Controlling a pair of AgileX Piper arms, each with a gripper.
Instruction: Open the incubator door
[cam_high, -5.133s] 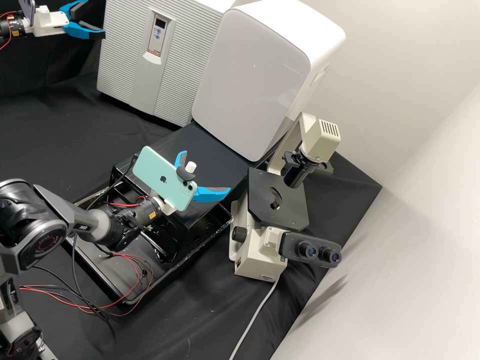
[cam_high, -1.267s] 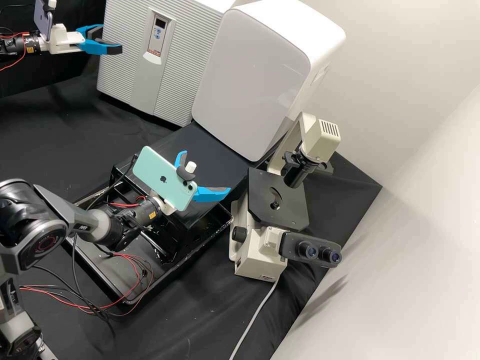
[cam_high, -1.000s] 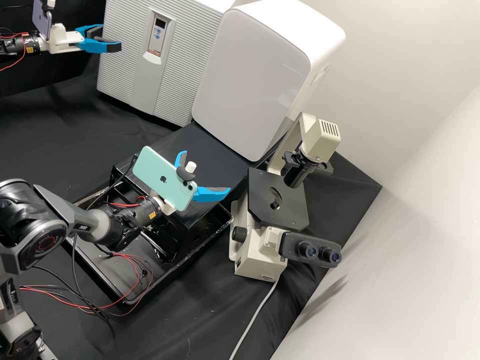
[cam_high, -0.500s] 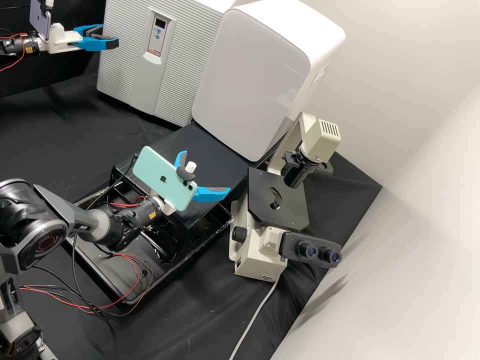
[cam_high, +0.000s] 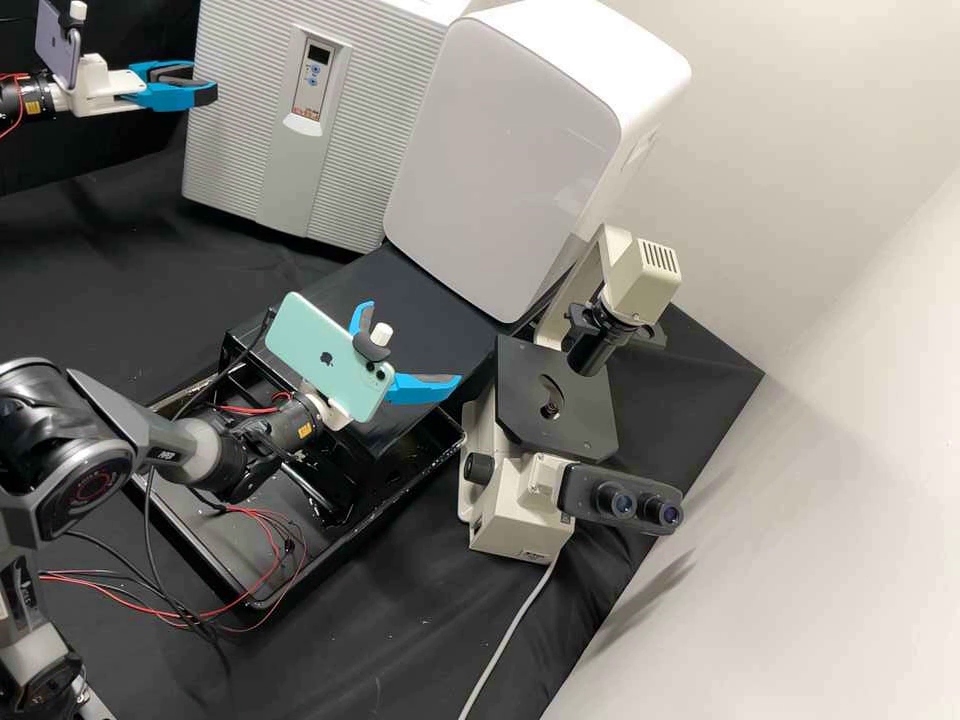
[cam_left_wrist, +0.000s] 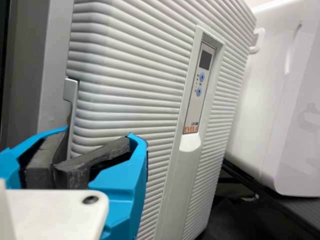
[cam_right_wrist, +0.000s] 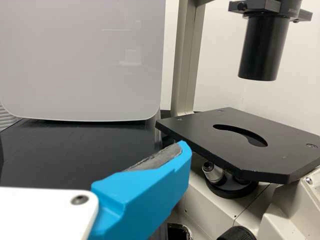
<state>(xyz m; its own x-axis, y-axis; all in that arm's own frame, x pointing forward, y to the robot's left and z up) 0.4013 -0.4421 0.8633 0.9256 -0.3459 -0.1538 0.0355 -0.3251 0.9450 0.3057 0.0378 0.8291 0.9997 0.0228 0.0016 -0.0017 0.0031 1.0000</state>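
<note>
In the high view, the incubator door (cam_high: 340, 150) stands slightly ajar, its ridged front angled out at the far left edge. My left gripper (cam_high: 203, 85) is at that edge, at the upper left. In the left wrist view, the grey edge handle (cam_left_wrist: 71, 97) runs down to my left gripper (cam_left_wrist: 57, 157), whose dark pads are shut on it; they partly hide the grip. My right gripper (cam_high: 412, 345) stands open and empty above the black stand in the high view. One blue finger of my right gripper (cam_right_wrist: 181, 150) shows in the right wrist view.
A white box (cam_high: 510, 150) with a glossy front stands right beside the incubator. The microscope (cam_high: 520, 500) is to the right of the black stand (cam_high: 400, 270). Loose red and black cables lie over the black tray (cam_high: 200, 570).
My left gripper came in toward the incubator, closed and has now drawn back toward the left. The door's free edge has swung out a little with it. The right arm has stayed still.
</note>
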